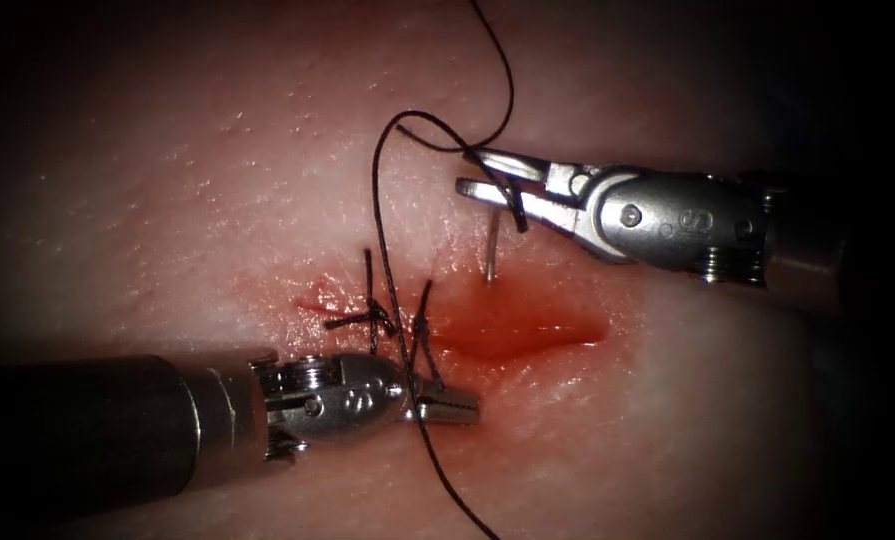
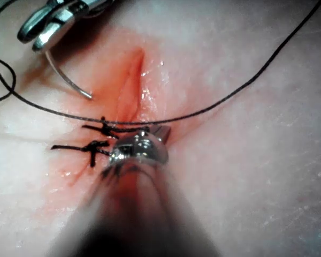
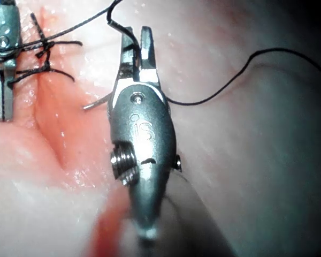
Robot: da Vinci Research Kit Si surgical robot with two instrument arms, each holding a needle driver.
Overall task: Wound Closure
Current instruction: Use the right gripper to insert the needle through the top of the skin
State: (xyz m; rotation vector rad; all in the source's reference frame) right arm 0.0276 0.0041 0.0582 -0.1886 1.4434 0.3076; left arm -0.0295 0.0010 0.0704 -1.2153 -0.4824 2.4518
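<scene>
The cut [image 1: 527,330] runs across the tissue [image 1: 217,180], wet with red fluid. Two knotted stitches [image 1: 377,320] close its left end. My right tool [image 1: 472,172] is above the cut, open around the curved needle [image 1: 491,250] near its thread end. The needle's tip rests at the cut's upper edge, right of the stitches; it looks free of the tissue [image 2: 91,95]. Thread [image 1: 377,200] loops around the right jaws and runs down across my left tool [image 1: 447,405]. That tool lies below the stitches, shut, with nothing seen between its jaws.
The open part of the cut [image 3: 59,134] lies right of the stitches, between the two tools. Short cut thread ends [image 2: 69,145] stick out from the knots. Loose thread [image 1: 497,60] trails off over the far tissue and off the near edge [image 1: 467,510].
</scene>
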